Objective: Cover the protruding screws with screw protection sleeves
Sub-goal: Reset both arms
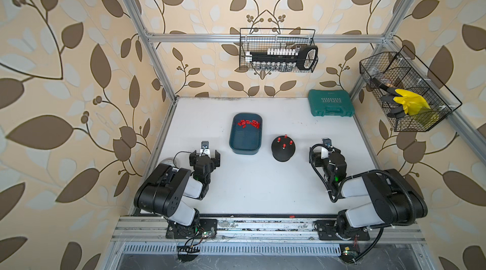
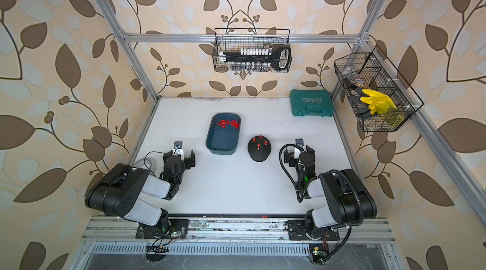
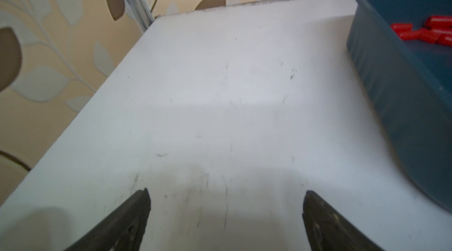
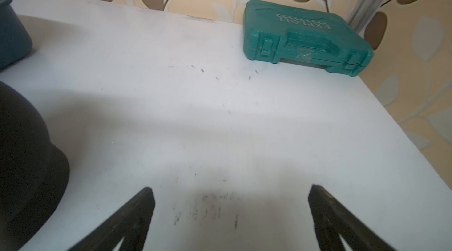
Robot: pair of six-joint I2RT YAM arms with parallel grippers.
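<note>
Black and spread wide, the left pincer (image 1: 205, 153) hovers low over the white table (image 1: 249, 184) at our left. Its wrist view shows both fingertips (image 3: 144, 196) well apart with only scuffed table between them. It holds nothing and touches nothing.

Just to its right sits a dark blue tray (image 1: 245, 141), which also shows at the edge of the left wrist view (image 3: 391, 90). A heap of small red sleeves (image 1: 249, 123) lies along the tray's far end, and the near end is bare.

Right of the tray, and apart from it, stands a round black dome (image 1: 283, 155). On its top we count four red sleeves standing upright (image 1: 284, 146), spaced around the crown. The screws under them are too small for us to make out. One stray red sleeve (image 1: 291, 216) lies by itself at the table's front edge, near the rail between the two arm bases.

Further right, the right pincer (image 1: 326, 151) hangs just beside the dome without touching it. In its wrist view the fingers (image 4: 146, 196) stand fully apart over bare table, gripping nothing, and the dome fills the view's edge (image 4: 24, 152).

In the far right corner a closed green case (image 1: 330, 106) lies flat against the wall.
</note>
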